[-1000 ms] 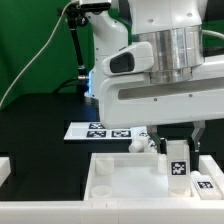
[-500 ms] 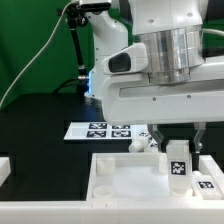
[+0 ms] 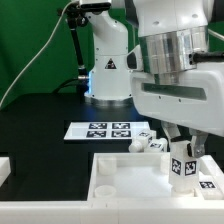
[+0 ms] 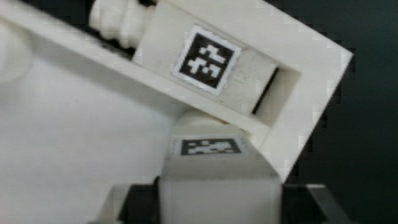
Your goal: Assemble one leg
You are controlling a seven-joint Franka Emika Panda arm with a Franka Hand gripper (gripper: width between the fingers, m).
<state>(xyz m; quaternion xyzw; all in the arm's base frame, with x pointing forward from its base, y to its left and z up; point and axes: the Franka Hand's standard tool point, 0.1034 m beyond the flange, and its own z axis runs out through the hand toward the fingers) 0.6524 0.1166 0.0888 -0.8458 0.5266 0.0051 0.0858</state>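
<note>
Our jaws clamp the leg (image 3: 180, 169) upright over the white square piece's (image 3: 118, 180) right corner, perhaps unseated; fastening remains.

Black table (image 3: 40, 122) under marker board (image 3: 106, 129), white tabletop (image 3: 120, 158)

one robot arm (image 3: 105, 60) and one gripper (image 3: 180, 152) with two fingers (image 3: 166, 134) are pictured. one leg (image 3: 180, 170) is counted between the fingers. three further small white posts (image 3: 157, 147) are made out close by, two just beyond the gripper and one just beside it. one tabletop (image 3: 125, 182) is seen beneath the gripper. one marker board (image 3: 108, 129) is seen beyond it, with at least four tags (image 3: 98, 126) counted on that board.
</note>
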